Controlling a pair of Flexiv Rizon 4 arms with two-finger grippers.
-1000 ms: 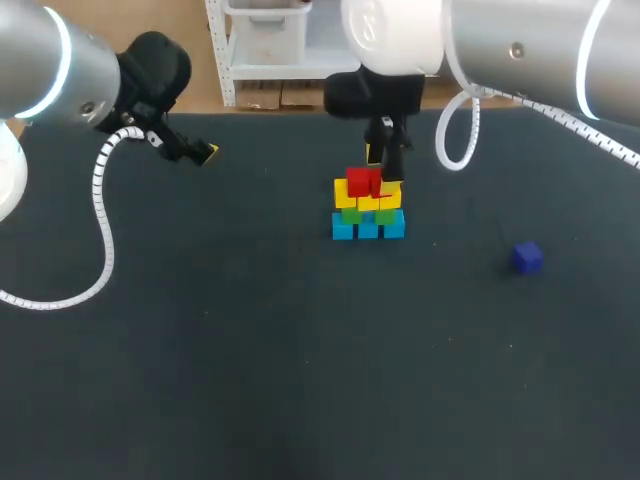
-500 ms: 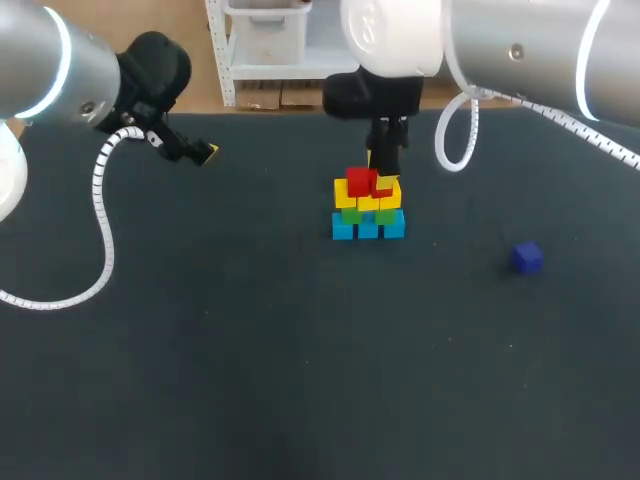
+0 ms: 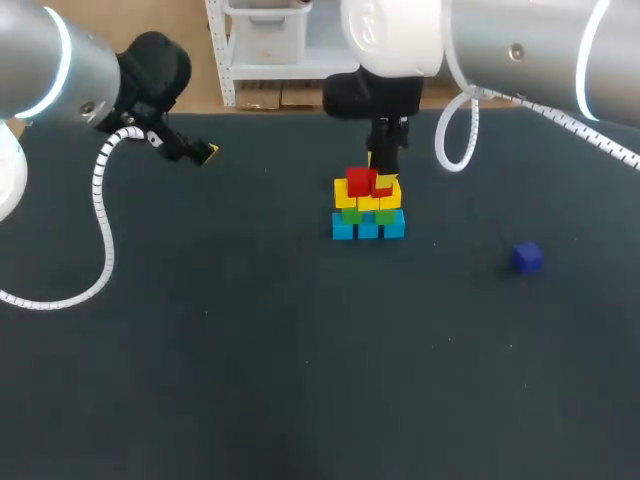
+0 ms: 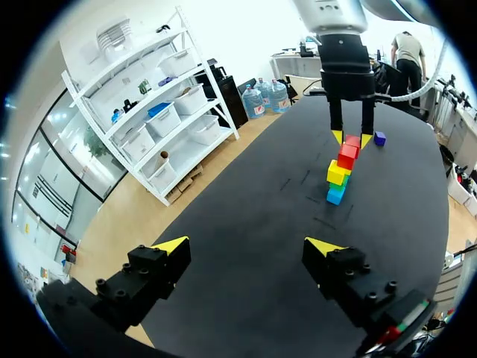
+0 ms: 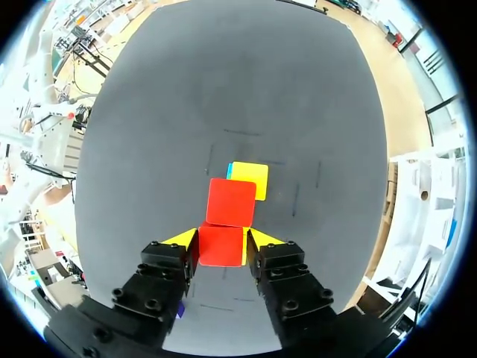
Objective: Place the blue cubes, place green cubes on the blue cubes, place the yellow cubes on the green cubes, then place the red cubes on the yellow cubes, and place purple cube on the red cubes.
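**A:** What has the right gripper (image 5: 221,240) got between its fingers?

**B:** A red cube (image 5: 221,250). The fingers are closing on it, one wedge-shaped yellow tip at each flat side. It sits at the top of the stack (image 3: 367,207), edge to edge with a second red cube (image 5: 231,201).

**A:** And the stack itself?

**B:** It stands mid-table on the dark matte table (image 3: 250,350). The blocks are smooth with square edges and plain solid colours. Blue cubes (image 3: 343,229) lie in a row at the bottom, with green cubes (image 3: 388,213) on those and yellow cubes (image 3: 345,196) above. The reds are on top. From the right wrist, a yellow face and a sliver of blue show past the reds.

**A:** Where's the purple cube (image 3: 527,257)?

**B:** It lies alone on the table, well apart from the stack, on the right. It is the same boxy shape in a dark bluish-purple.

**A:** What about the left gripper (image 4: 247,246)?

**B:** Its fingers are spread wide with nothing between them. They are black and blocky, studded with bolts, and have yellow tips. It hangs over the table's far left, well apart from the stack. A white ribbed cable (image 3: 100,215) loops down from that arm.
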